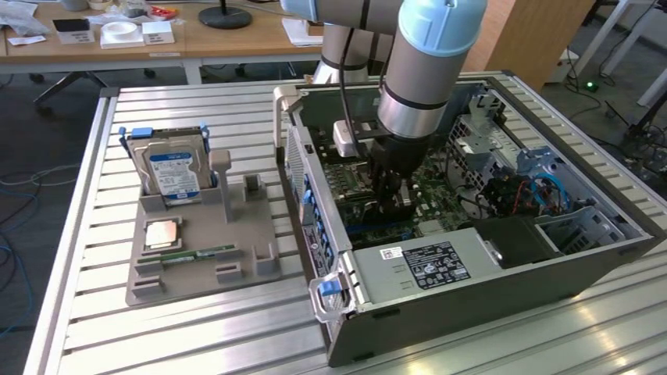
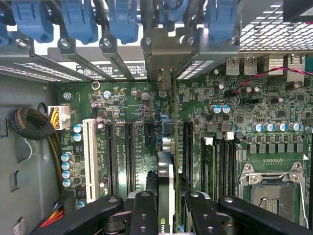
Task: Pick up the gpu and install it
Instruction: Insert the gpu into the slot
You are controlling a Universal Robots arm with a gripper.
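The gpu stands on edge over the green motherboard, seen from above as a thin strip. It lines up with a black expansion slot, and its silver end bracket meets the case's rear slot openings. My gripper is shut on the card, one black finger on each side. Whether the card sits fully in the slot I cannot tell. In the exterior view my gripper reaches down into the open computer case, and the arm hides the card.
Blue slot latches line the case's rear wall. A grey parts tray on the slatted table holds a silver hard drive, a processor chip and a memory stick. A cable bundle lies beside the board.
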